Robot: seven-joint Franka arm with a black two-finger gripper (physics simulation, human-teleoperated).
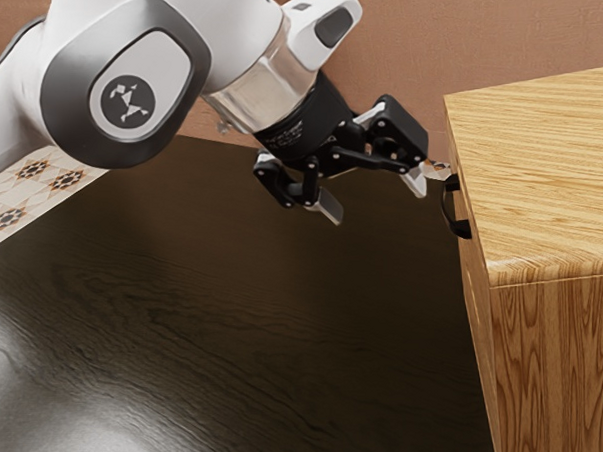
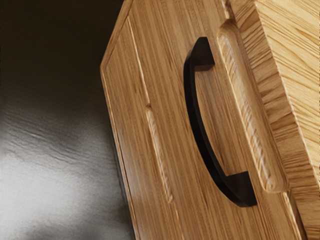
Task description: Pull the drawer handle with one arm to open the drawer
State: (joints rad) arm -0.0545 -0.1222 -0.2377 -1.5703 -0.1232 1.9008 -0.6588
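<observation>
Handle (image 1: 451, 205): black, mounted on the cabinet (image 1: 540, 176) front near its top edge, exterior view's right.
Gripper (image 1: 372, 191): fingers spread wide, nothing held, one tip just beside handle.
Table (image 1: 186, 321): dark, glossy, left open beside cabinet.

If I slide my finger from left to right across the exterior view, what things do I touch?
white robot arm → open end effector → black drawer handle → wooden cabinet

My worktable (image 1: 186, 341) dark and glossy, plain brown wall (image 1: 493, 27) behind it, patterned floor tiles (image 1: 30, 193) past its far edge.
</observation>
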